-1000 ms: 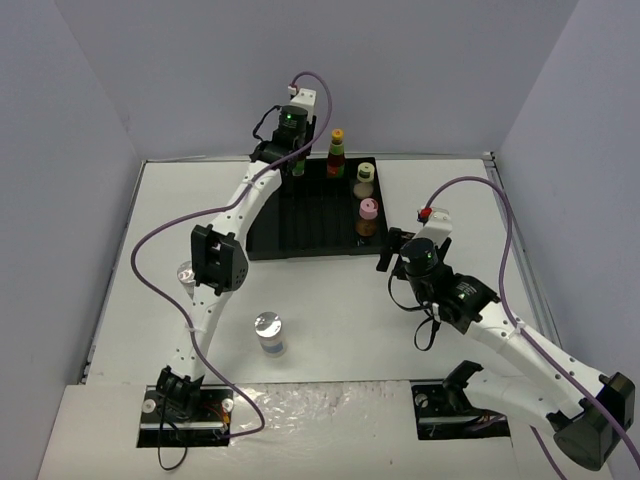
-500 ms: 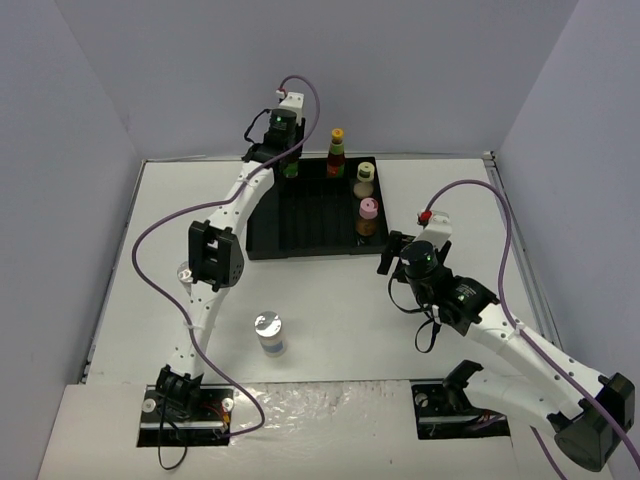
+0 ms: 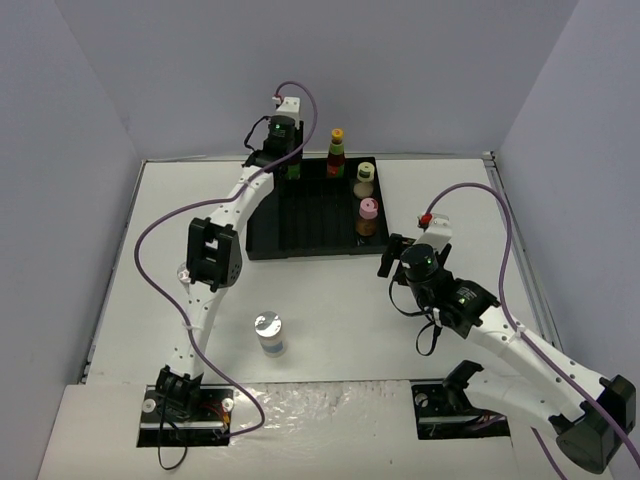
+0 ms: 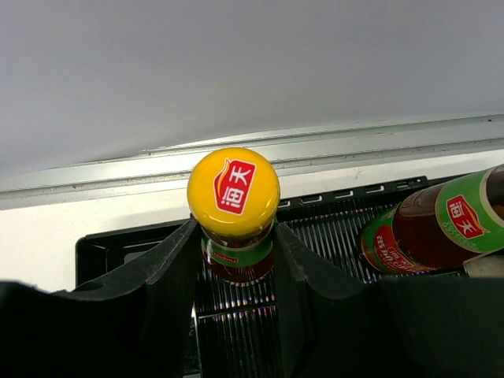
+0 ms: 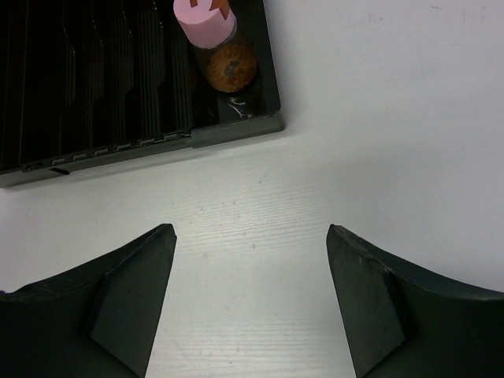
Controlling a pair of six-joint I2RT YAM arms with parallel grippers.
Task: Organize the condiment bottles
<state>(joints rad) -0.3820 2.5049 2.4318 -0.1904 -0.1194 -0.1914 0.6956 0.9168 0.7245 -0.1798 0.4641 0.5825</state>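
My left gripper [image 4: 234, 238] is shut on a slim dark bottle with a yellow cap [image 4: 233, 191], upright over the back left corner of the black tray [image 4: 346, 216]. From above, my left gripper [image 3: 287, 166] hides most of this bottle. The second slim bottle [image 3: 336, 153] [image 4: 438, 228] stands to its right. A cream yellow-capped bottle [image 3: 364, 180] and a pink-capped bottle [image 3: 368, 214] [image 5: 206, 20] stand along the tray's right side. One silver-capped jar [image 3: 268, 333] stands on the table; another [image 3: 184, 271] peeks out behind the left arm. My right gripper [image 3: 389, 257] [image 5: 250, 233] is open over bare table.
The ridged black tray [image 3: 300, 215] [image 5: 94, 87] lies at the back middle of the white table, its front right corner just ahead of my right gripper. Grey walls close in the table at the back and sides. Purple cables loop over both arms.
My left gripper has come down a little with the slim bottle in it. The right arm has stayed almost still.
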